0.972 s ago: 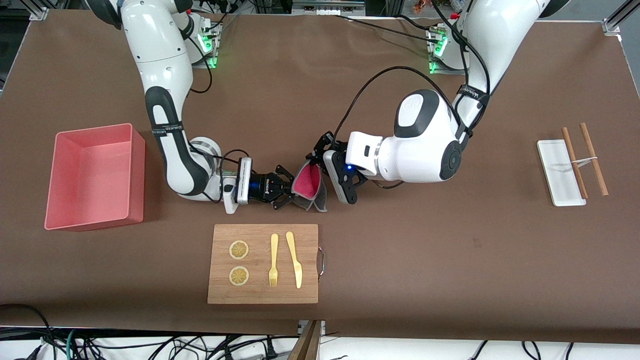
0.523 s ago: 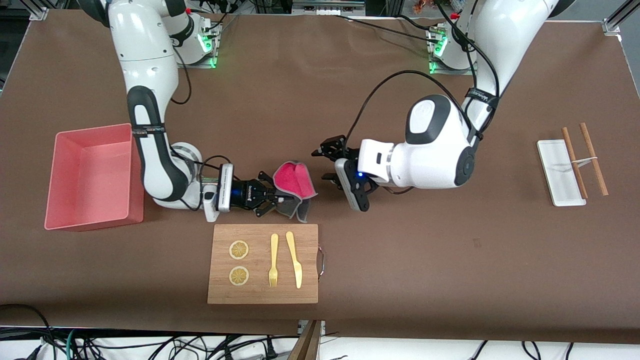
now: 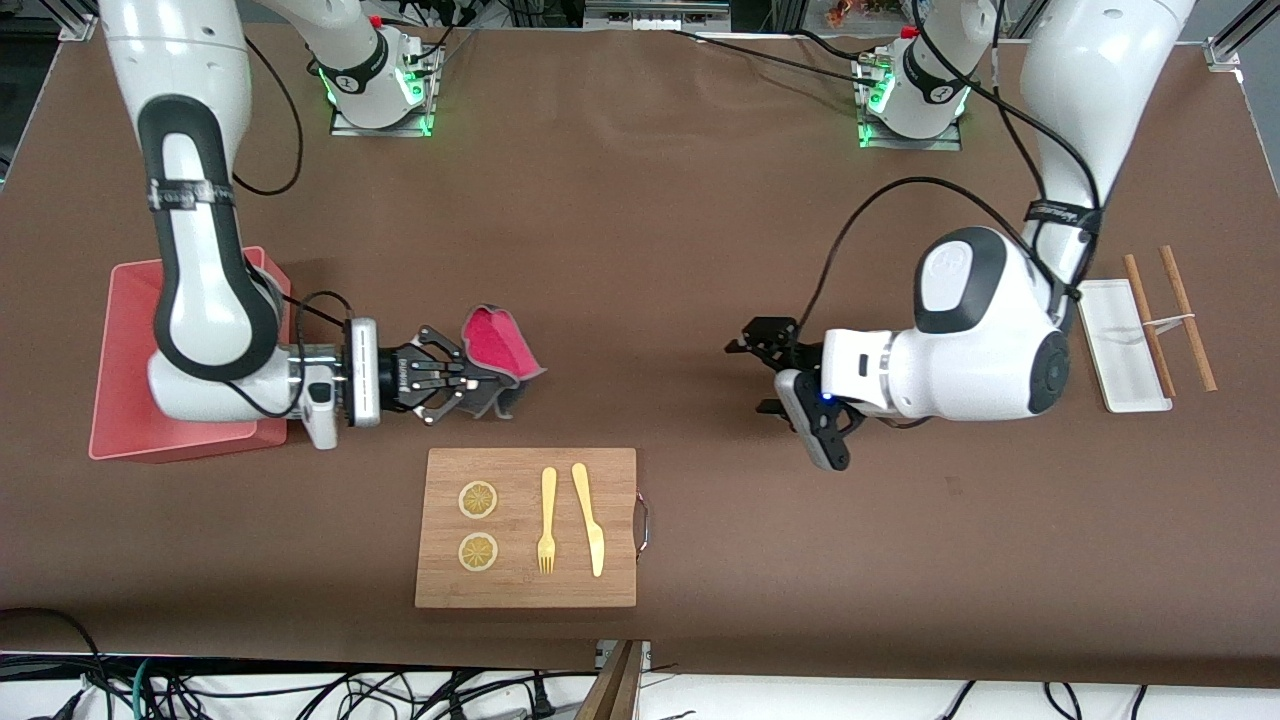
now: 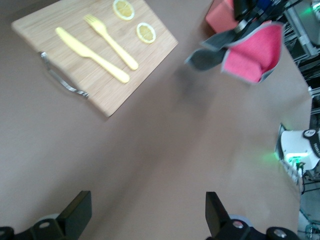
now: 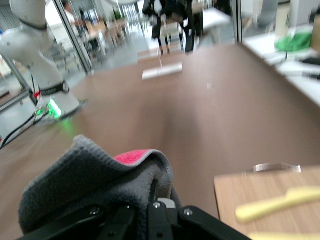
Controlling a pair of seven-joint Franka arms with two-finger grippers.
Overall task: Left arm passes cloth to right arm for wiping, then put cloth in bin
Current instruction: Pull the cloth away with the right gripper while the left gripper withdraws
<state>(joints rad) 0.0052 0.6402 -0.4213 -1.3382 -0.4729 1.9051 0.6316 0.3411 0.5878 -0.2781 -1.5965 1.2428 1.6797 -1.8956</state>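
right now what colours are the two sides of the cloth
Pinkish-red on one face, dark grey on the other; the cloth shows both best in the left wrist view.

Bare table between the arms; wooden board (image 3: 526,527) nearer the camera

Soft cloth (image 3: 495,345) — matt wooden board (image 3: 527,527).

bin (image 3: 130,300) partly hidden by right arm (image 3: 200,260)
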